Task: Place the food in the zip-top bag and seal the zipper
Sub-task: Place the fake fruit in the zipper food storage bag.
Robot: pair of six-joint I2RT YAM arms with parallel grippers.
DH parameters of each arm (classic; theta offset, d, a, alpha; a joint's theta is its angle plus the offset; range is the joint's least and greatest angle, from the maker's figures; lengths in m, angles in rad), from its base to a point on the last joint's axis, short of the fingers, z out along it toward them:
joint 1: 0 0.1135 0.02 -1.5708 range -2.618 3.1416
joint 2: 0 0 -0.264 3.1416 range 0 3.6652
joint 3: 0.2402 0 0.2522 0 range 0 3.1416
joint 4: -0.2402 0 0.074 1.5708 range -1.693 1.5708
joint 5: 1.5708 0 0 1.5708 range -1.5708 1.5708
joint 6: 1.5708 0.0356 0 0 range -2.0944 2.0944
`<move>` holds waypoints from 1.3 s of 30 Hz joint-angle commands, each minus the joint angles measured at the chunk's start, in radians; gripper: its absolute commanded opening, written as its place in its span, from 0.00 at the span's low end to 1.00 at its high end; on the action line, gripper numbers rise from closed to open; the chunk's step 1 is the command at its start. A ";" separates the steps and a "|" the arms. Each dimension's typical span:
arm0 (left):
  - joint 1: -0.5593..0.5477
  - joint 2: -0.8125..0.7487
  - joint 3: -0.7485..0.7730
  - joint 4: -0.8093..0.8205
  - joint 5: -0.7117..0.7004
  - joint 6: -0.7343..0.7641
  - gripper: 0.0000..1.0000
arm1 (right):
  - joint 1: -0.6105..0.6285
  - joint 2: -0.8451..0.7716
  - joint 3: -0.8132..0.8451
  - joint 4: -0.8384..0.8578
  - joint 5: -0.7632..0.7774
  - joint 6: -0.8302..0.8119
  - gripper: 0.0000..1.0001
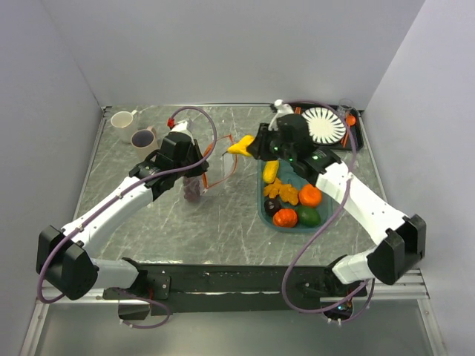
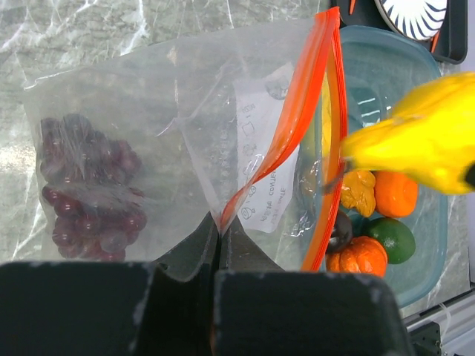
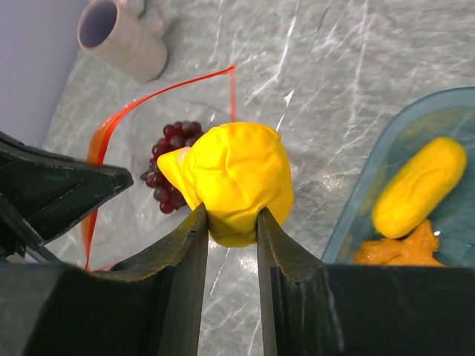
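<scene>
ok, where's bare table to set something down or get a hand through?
Bare: the near strip of table between the zip-top bag and the base rail; also the back middle, between the darker mug and the plate. Crowded: right side, around the teal tray.

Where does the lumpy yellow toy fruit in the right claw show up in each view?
Top external: lumpy yellow plastic toy fruit near the centre, just right of the clear plastic zip-top bag.
Left wrist: fruit at right edge, mid-height, overlapping the translucent teal tray.
Right wrist: fruit centre, pinched in the right claw.
Shared landmark: dark purple grapes inside that bag.
</scene>
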 commanded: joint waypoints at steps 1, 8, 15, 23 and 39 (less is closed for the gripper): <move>-0.002 -0.004 0.045 0.017 0.021 0.019 0.01 | 0.061 0.060 0.105 -0.066 0.070 -0.072 0.11; -0.002 -0.012 0.040 0.011 0.021 0.025 0.01 | 0.145 0.202 0.264 -0.187 0.200 -0.180 0.11; -0.002 -0.003 0.043 0.001 0.020 0.032 0.01 | 0.222 0.256 0.330 -0.230 0.309 -0.237 0.12; -0.002 0.000 0.045 0.005 0.023 0.033 0.01 | 0.254 0.267 0.326 -0.226 0.321 -0.264 0.56; -0.002 -0.021 0.036 0.007 0.010 0.025 0.01 | 0.091 0.152 0.119 -0.074 0.028 0.049 0.71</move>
